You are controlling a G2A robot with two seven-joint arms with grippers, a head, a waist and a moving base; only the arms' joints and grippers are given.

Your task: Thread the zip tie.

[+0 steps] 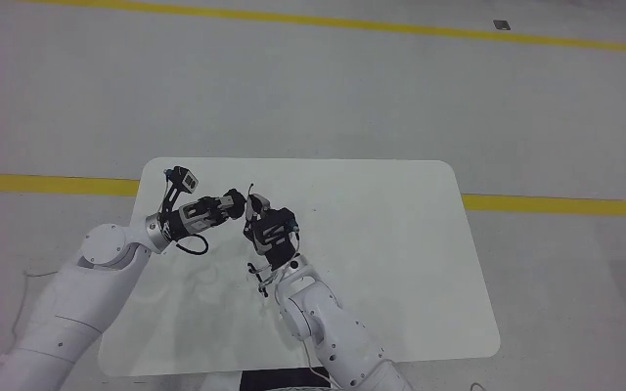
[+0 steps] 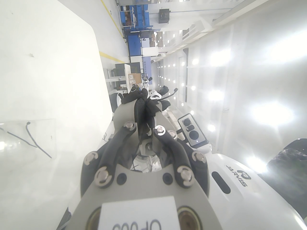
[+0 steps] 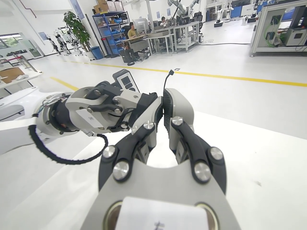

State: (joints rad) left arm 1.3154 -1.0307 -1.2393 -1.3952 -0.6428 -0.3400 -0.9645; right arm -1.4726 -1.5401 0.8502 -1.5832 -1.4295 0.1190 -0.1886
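Nearest, pinches the black zip tie (image 3: 165,84) between the clamped-together fingers of the right gripper (image 3: 163,101), above the white table (image 3: 239,156), with the strap standing upright and its small square head poking up past the fingertips. Just beyond, holds the left gripper (image 1: 239,202) tip to tip against the right one, fingers drawn together as well; cannot tell whether any of the strap sits between them. Farther along the table, leaves two spare black ties (image 2: 31,137) lying in clear plastic.
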